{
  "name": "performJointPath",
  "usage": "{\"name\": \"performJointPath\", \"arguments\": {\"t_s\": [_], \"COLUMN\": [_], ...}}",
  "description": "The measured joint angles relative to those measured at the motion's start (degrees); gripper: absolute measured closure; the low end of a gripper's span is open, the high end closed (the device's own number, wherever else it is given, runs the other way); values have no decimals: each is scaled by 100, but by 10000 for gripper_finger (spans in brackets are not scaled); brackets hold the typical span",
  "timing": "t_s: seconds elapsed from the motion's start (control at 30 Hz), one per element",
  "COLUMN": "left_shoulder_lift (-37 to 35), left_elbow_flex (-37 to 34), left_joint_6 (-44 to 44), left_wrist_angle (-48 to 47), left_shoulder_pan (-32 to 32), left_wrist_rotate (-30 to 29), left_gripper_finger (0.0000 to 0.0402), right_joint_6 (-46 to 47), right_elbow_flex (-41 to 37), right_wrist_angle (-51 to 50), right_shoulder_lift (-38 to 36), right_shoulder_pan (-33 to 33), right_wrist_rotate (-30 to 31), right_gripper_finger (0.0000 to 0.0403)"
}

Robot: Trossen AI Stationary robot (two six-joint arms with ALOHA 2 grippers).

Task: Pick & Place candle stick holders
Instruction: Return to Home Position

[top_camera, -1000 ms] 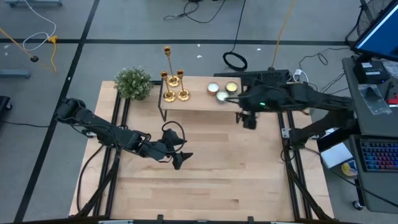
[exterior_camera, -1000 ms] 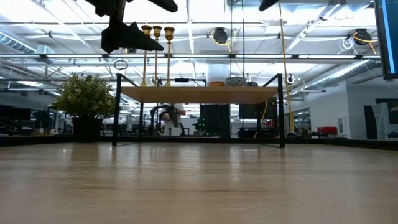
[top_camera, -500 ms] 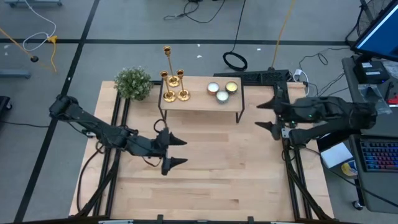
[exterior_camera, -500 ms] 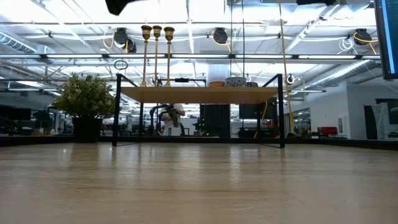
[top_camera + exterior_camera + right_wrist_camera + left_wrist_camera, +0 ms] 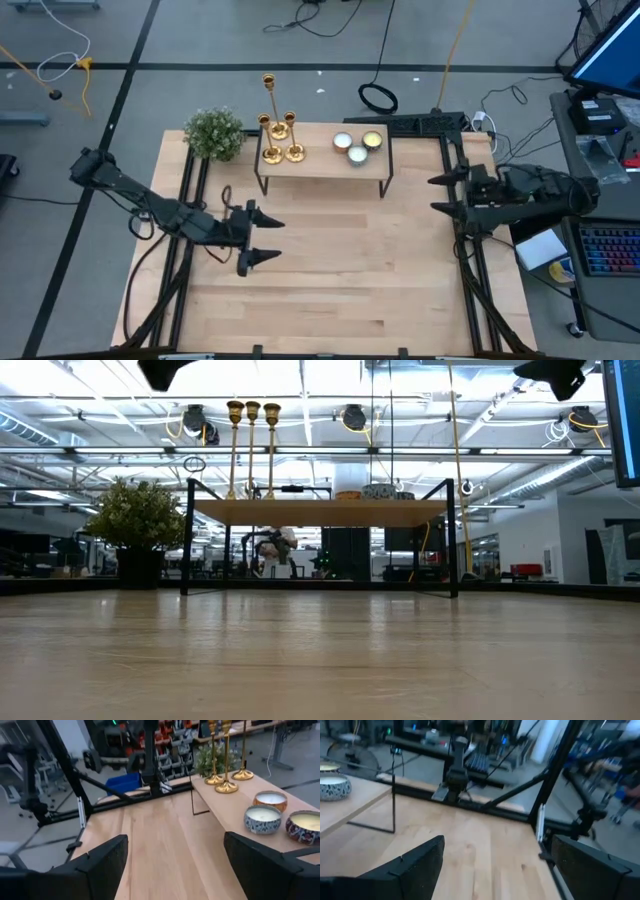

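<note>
Candlesticks (image 5: 277, 130): gold, slender, upright

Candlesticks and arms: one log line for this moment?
candlesticks: three upright on shelf | candles: three on shelf | left gripper: open, empty, above table | right gripper: open, empty, at table's right edge

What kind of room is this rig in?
Likely a robotics lab or workshop: cables trail across the bare grey floor, a keyboard and monitor sit beside the table, and storage bins fill the background.
</note>
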Motion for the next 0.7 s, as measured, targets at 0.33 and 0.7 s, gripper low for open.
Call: {"name": "performJointPath", "arguments": {"t_s": [0.33,0.7], "left_shoulder_lift": [-1454,-3990], "left_elbow_flex": [-1859,-1991], "left_joint_6": [102,620], "left_wrist_angle": [1373,-880], "left_shoulder_pan": [-149,-149], "left_wrist_rotate": [4,-4], "left_gripper_finger": [36,36], "right_joint_6": [93,93], "right_elbow_flex": [-378,-607], "right_wrist_angle": [-165,-481], "right_shoulder_lift": [-1092,-1852], "right_shoulder_pan": [-1,-4], "right_wrist_rotate": [318,639], "right_gripper_finger": [80,80]}}
